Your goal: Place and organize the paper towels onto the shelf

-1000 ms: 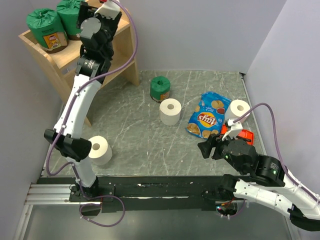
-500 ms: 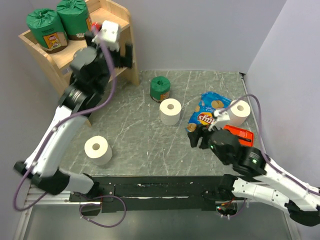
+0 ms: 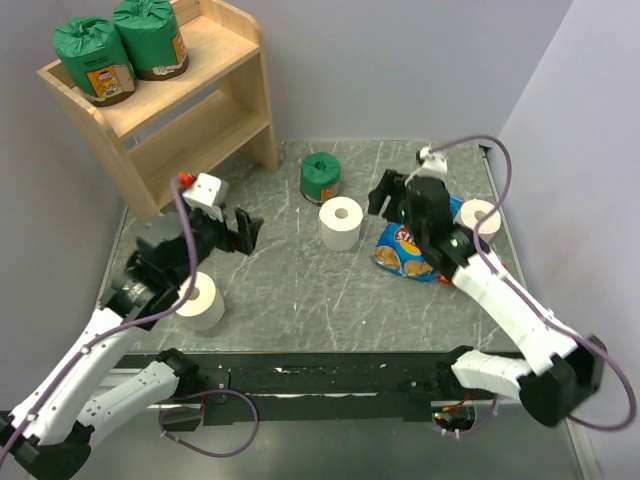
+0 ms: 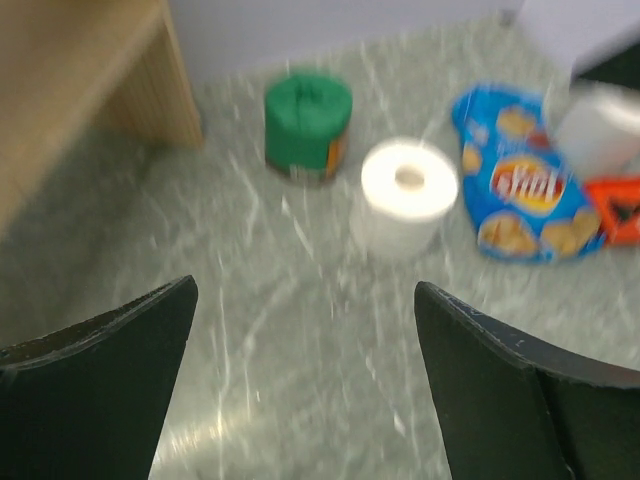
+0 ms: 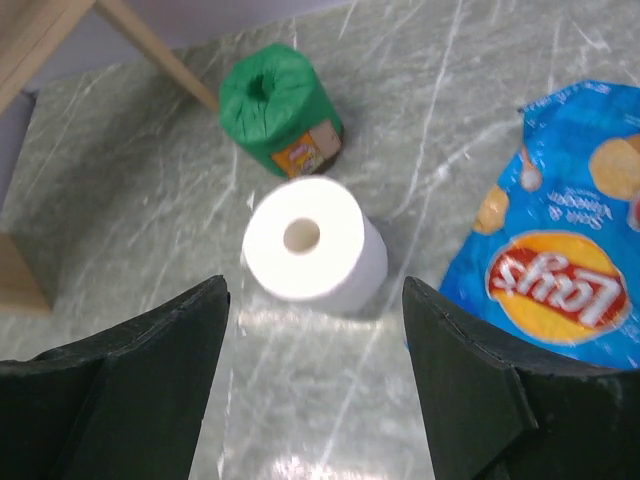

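Note:
Two green-wrapped paper towels stand on the top tier of the wooden shelf. A third green roll stands on the table. A white roll stands just in front of it. Another white roll sits at the near left, partly behind my left arm. A third white roll is at the right. My left gripper is open and empty, left of the middle white roll. My right gripper is open and empty, right of that roll and above it.
A blue snack bag lies under my right arm. A red packet lies beside it. The shelf's leg stands at the far left. Walls close in the back and both sides.
My left arm has come down from the shelf top to high over the table's left side. My right arm has swung forward from the near right toward the middle white roll.

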Controlling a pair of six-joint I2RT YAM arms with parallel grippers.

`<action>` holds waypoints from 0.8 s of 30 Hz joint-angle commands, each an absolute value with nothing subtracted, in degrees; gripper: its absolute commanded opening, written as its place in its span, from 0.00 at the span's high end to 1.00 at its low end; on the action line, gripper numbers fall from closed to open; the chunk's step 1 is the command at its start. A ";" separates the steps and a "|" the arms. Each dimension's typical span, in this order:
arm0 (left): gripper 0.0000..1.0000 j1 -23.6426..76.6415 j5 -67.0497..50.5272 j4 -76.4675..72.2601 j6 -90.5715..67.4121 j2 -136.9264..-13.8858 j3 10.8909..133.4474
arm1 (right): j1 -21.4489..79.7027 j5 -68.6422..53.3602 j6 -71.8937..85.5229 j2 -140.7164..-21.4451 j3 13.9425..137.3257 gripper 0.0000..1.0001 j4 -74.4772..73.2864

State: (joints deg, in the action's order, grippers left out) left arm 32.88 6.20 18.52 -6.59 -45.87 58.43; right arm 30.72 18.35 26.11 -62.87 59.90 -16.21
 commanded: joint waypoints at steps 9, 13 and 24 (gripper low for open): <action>0.04 32.78 9.57 14.15 -11.42 -39.12 46.06 | 23.47 10.90 28.12 -92.18 82.69 0.23 -15.20; 0.04 32.78 11.07 13.45 -11.08 -36.92 45.17 | 23.12 11.08 30.32 -101.75 91.12 0.23 -16.87; 0.04 32.78 11.25 14.15 -10.99 -37.35 45.70 | 22.94 8.97 33.40 -119.51 106.95 0.23 -18.54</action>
